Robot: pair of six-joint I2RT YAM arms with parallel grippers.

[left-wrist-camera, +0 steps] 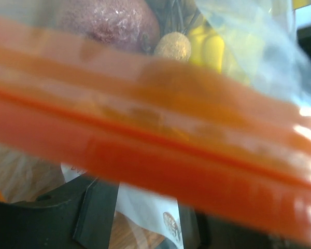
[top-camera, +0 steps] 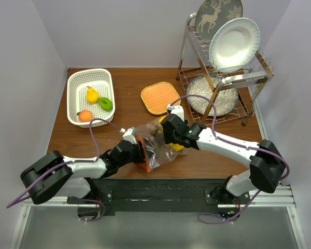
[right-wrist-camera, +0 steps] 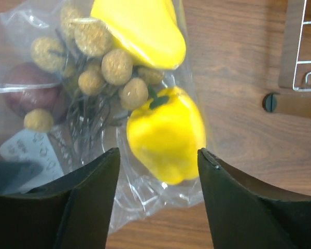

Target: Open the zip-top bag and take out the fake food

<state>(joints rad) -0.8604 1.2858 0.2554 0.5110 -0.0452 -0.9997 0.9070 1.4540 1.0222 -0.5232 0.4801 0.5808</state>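
Since my left claw [top-camera: 140,153], grip unclear, props up the zip-top bag [top-camera: 165,151] mouth, my spread right claw [right-wrist-camera: 158,152] straddles the fake food [right-wrist-camera: 166,135] inside.

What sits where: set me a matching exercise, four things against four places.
1 orange peach
2 white plate
3 brown cluster
4 orange mat

A inside the zip-top bag
B flat on the table
C in the white basket
D standing in the dish rack

Pairs: 1-C, 2-D, 3-A, 4-B
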